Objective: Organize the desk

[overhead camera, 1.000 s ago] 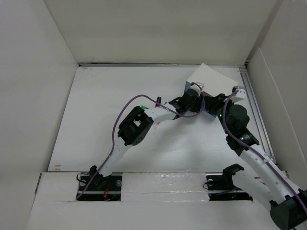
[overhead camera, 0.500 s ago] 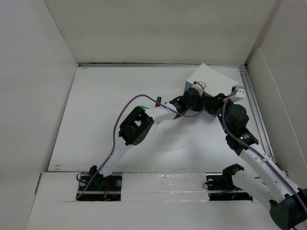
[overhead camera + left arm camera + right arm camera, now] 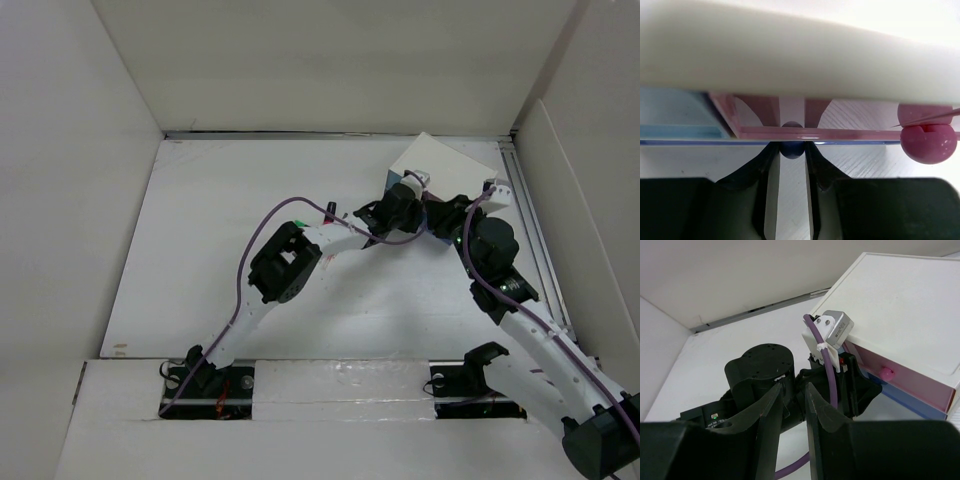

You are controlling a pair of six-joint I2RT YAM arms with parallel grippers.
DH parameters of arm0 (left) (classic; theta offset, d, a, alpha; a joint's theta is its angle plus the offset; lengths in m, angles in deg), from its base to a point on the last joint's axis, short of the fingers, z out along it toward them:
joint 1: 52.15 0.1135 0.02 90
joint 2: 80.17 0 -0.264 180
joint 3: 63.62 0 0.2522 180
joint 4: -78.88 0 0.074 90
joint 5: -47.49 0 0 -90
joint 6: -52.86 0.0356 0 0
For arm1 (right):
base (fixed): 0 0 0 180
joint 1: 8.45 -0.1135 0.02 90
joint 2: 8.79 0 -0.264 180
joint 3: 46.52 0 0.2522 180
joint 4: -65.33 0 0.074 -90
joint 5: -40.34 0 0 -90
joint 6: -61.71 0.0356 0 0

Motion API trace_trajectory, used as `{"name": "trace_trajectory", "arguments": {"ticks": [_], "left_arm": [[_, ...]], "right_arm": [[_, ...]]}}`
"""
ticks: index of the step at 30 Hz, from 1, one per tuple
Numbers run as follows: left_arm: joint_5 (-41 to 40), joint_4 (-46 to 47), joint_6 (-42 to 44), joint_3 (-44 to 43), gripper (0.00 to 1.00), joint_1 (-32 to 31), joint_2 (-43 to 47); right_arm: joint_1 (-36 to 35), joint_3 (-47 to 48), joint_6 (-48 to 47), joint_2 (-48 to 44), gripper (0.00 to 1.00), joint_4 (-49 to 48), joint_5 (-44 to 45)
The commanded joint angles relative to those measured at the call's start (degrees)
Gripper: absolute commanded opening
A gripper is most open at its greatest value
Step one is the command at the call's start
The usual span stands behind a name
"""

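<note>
L gripper (image 3: pixel 790 146) pinching blue knob (image 3: pixel 792 151); R gripper (image 3: pixel 794 386) slightly open.

White arms (image 3: pixel 530 335), black joints (image 3: pixel 285 265), purple cables (image 3: pixel 255 240).

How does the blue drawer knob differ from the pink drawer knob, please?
The blue knob is pinched in the left end effector; the pink knob sits beside it, untouched. The blue knob is dark, the pink knob bright and glossy. Both are round drawer pulls.
</note>
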Motion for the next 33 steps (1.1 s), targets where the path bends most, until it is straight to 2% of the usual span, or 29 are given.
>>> {"name": "trace_trajectory", "arguments": {"ticks": [1, 3, 7, 16, 26, 33], "left_arm": [[0.21, 2.63, 0.54, -0.73, 0.04, -0.04, 1.33], [-1.98, 3.32, 0.54, 0.41, 0.0, -0.04, 2.38], [-2.25, 6.14, 0.1, 6.55, 0.0, -0.04, 6.16], [-1.9, 11.94, -1.48, 18.94, 0.0, -0.04, 14.68], [-1.64, 13.69, -2.1, 24.23, 0.0, -0.04, 17.94], [-2.08, 17.03, -3.41, 34.59, 0.0, -0.04, 23.56]], "right_arm": [[0.29, -0.56, -0.22, -0.03, 0.3, -3.15, -0.08], [0.29, -0.65, -0.14, 0.23, 0.31, -3.24, 0.53], [0.29, -0.57, -0.14, 1.9, 0.3, -3.5, 1.15], [1.43, -1.62, 2.58, 3.83, 0.08, -3.68, 4.49], [5.12, 0.14, 3.9, 12.44, 0.03, -3.59, -0.59], [6.79, 1.89, 3.12, 18.33, 0.03, -3.59, -2.71]]}}
